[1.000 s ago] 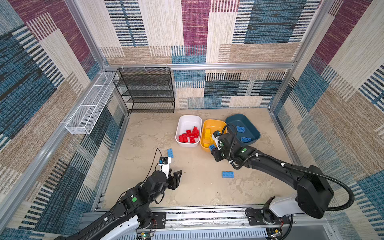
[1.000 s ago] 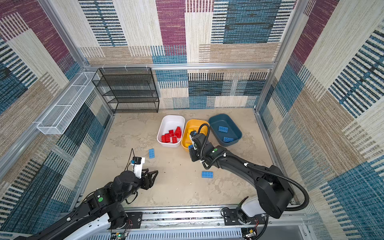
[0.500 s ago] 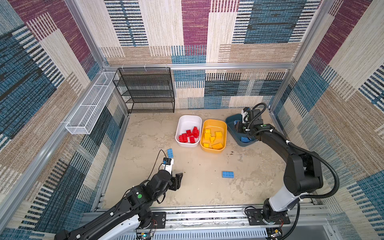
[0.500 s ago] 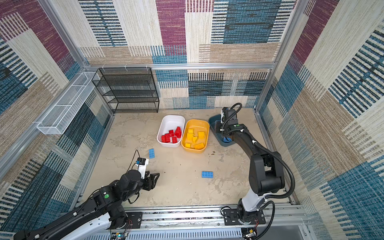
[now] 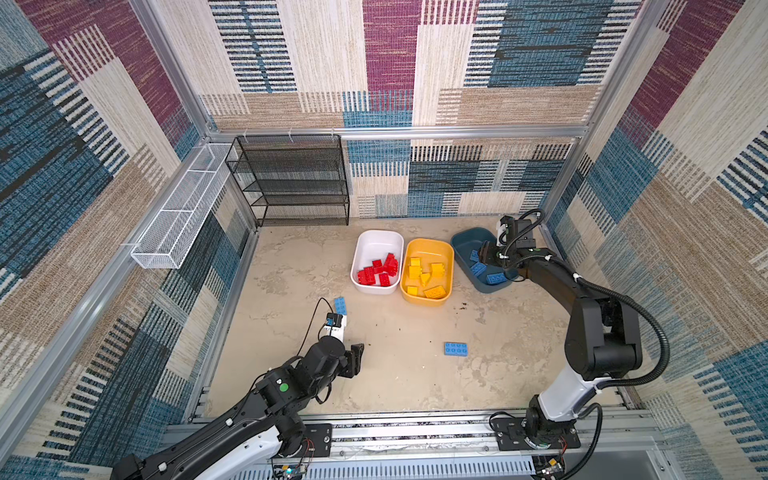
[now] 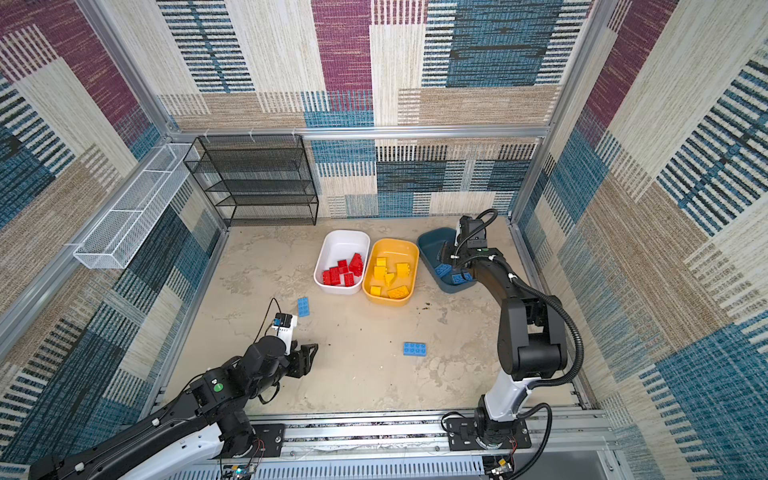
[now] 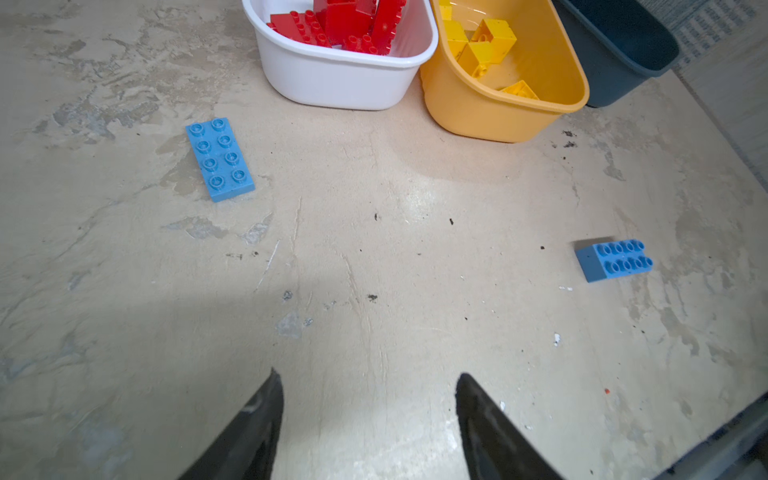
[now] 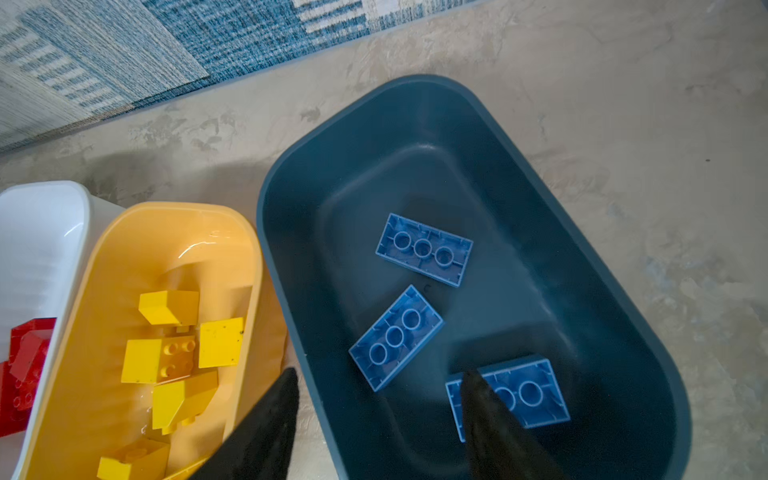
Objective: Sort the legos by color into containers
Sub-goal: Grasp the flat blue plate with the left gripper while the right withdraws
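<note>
Three containers stand side by side at the back. The white tub (image 5: 380, 235) holds red legos (image 5: 379, 272), the yellow tub (image 5: 430, 242) holds yellow legos (image 5: 426, 276), and the teal tub (image 5: 460, 243) holds three blue bricks (image 8: 395, 336), studs down. My right gripper (image 8: 379, 372) hangs open over the teal tub's near end, empty, one finger above a blue brick (image 8: 528, 392). A flat blue lego (image 7: 219, 159) and a thicker blue brick (image 7: 614, 259) lie on the floor. My left gripper (image 7: 368, 372) is open and empty, low over bare floor short of both.
A black mesh rack (image 5: 291, 178) stands against the back wall at the left. A white wire basket (image 5: 178, 212) hangs on the left wall. Patterned walls close in the floor on three sides, and a metal rail (image 5: 415, 432) runs along the front.
My right arm swung from the yellow tub's front corner to above the teal tub, and its jaws have opened. The left arm shifted slightly and stays open.
</note>
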`<state>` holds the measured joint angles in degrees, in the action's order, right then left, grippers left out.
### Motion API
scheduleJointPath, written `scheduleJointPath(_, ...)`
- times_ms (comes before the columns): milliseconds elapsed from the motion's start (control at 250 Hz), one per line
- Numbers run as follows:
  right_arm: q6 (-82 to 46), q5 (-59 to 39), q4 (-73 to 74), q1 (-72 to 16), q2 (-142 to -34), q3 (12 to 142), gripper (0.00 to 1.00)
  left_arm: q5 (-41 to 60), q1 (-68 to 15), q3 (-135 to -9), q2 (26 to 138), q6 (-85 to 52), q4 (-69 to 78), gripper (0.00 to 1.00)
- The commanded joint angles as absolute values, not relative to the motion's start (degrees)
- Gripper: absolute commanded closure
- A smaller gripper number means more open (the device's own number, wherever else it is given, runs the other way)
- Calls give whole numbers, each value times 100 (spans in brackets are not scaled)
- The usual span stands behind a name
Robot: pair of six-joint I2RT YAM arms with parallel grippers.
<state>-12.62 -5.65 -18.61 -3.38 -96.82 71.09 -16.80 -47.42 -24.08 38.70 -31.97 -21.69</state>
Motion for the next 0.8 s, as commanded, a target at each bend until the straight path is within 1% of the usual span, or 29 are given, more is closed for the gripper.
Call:
scheduleJointPath(0,-1292,-773,-1458,-395,-9359,6970,35,-2105,-4581,-2688,4249,-3242,-2042,32)
scheduleJointPath(100,-1260,-629,-1255,-738,-8947,6669,33,-2279,-4303,-2970,4876,-3133,-1958,30)
scheduleJointPath(224,-1253,-404,-1044,-1373,-8424,6265,28,-2266,-3865,-3302,5823,-2959,-1626,29)
scheduleJointPath(300,-1274,-292,-910,-1779,-8121,6007,26,-2352,-3603,-3524,6449,-2855,-1498,29)
scheduleJointPath(464,-1318,-104,-758,-2471,-7647,5654,25,-2160,-3168,-4046,7630,-2709,-1225,30)
scheduleJointPath(608,-1293,4,-728,-2856,-7355,5506,25,-2171,-2923,-4454,8439,-2734,-1145,31)
scheduleJointPath(680,-1265,0,-705,-2926,-7257,5459,25,-2115,-2853,-4570,8741,-2707,-971,33)
scheduleJointPath(796,-1198,158,-646,-2952,-7175,5319,25,-2104,-2731,-4913,9282,-2720,-1137,34)
